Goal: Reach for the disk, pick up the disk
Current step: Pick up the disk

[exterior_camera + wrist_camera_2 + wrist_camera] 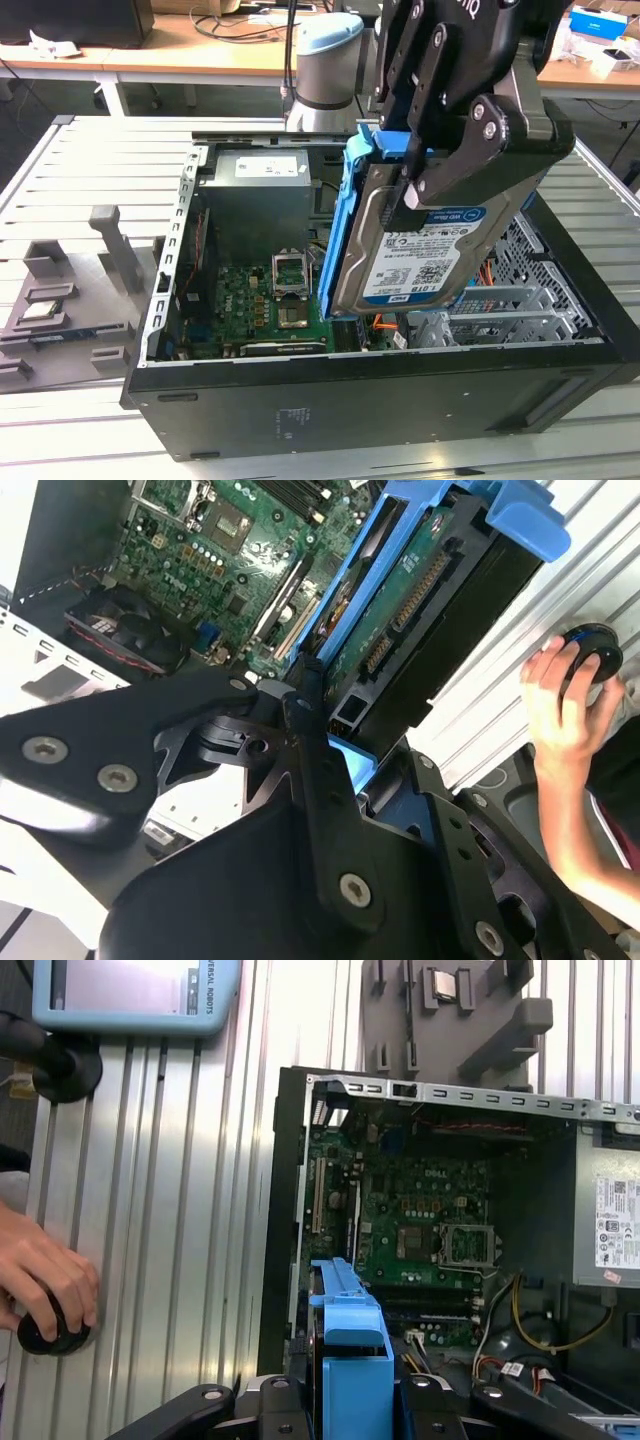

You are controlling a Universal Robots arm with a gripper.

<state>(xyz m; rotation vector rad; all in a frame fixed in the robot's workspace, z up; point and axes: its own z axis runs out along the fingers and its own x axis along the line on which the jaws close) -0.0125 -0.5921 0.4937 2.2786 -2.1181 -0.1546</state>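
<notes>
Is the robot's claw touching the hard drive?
Touching. In the exterior view the gripper is clamped on the disk, its black fingers pressed against the blue bracket and the labelled face, holding it up above the open computer case.

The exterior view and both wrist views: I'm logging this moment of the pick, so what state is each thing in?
disk: clamped in the gripper, lifted above the case, tilted on edge, label facing the exterior view.
gripper: shut on the disk.
computer case: lying on its side, side panel off, motherboard exposed.
processor socket: bare, no cooler on it.
hand: resting on a black knob on the table.
</notes>
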